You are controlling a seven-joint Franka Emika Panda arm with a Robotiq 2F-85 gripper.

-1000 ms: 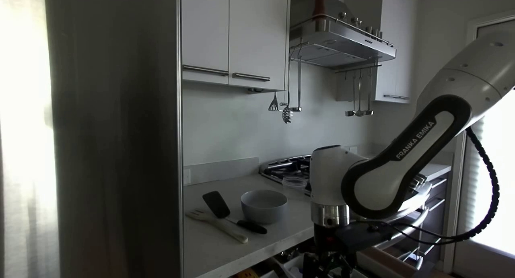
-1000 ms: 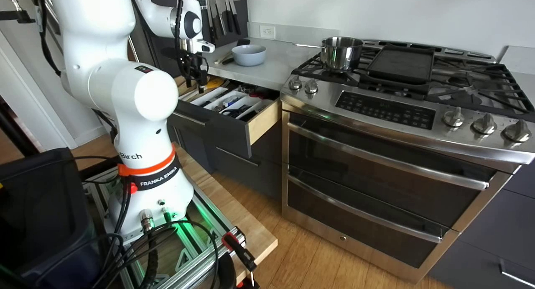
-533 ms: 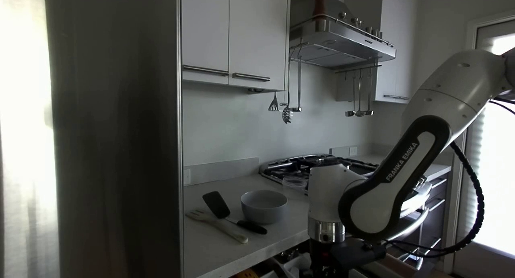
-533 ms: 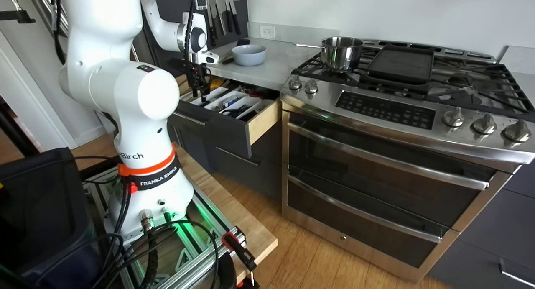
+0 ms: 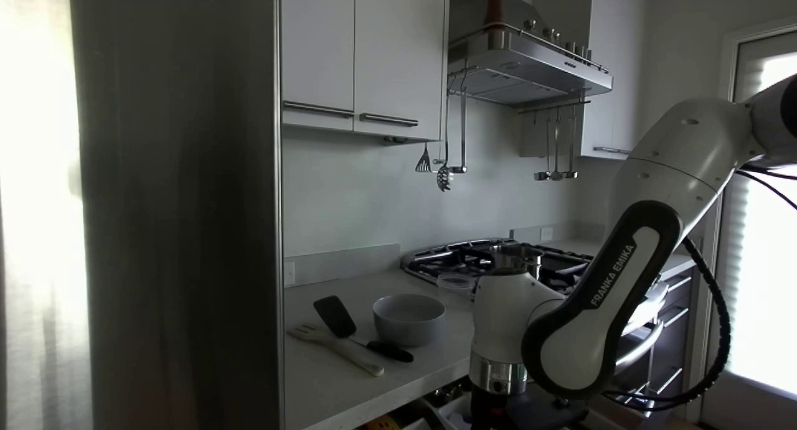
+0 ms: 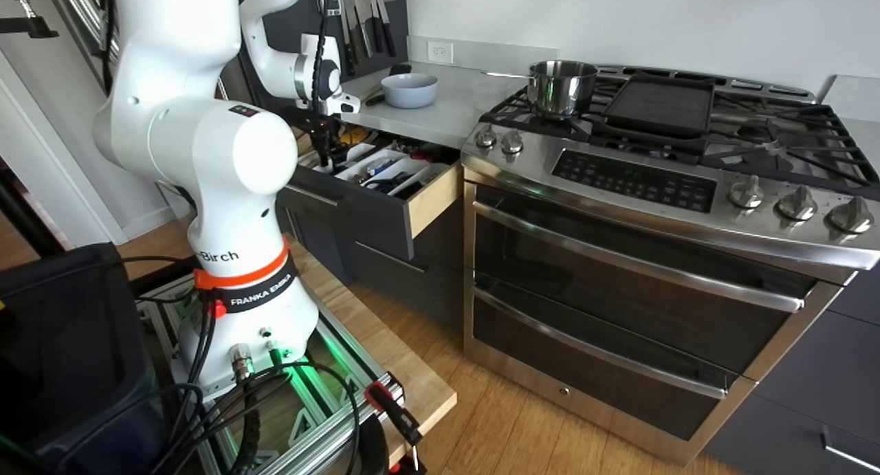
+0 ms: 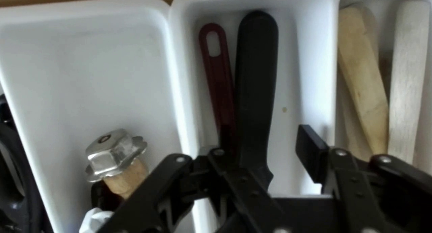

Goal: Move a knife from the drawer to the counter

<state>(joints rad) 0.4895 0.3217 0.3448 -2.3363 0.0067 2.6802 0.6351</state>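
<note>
In the wrist view, a broad black handle (image 7: 257,74), apparently the knife's, lies in a white tray compartment beside a thin red handle (image 7: 219,78). The knife's blade is hidden beneath my gripper (image 7: 268,138). The jaws stand apart with the black handle between them: the left finger is over the red handle and near the black one, while the right pad (image 7: 310,153) has a gap to it. An exterior view shows the pulled-out drawer (image 6: 378,217), dark-fronted here, with my gripper (image 6: 330,160) down in it. The pale counter (image 6: 457,112) lies behind the drawer.
On the counter are a bowl (image 5: 409,324), a black spatula (image 5: 335,316) and a wooden fork (image 5: 339,350). The stove carries a steel pot (image 6: 562,90). Neighbouring compartments hold a bottle stopper (image 7: 116,158) and wooden utensils (image 7: 364,74); compartment walls (image 7: 319,74) rise close by.
My arm has come down, taking the gripper from just above the drawer into it. In an exterior view the gripper has dropped out at the bottom. The drawer and counter items have not moved.
</note>
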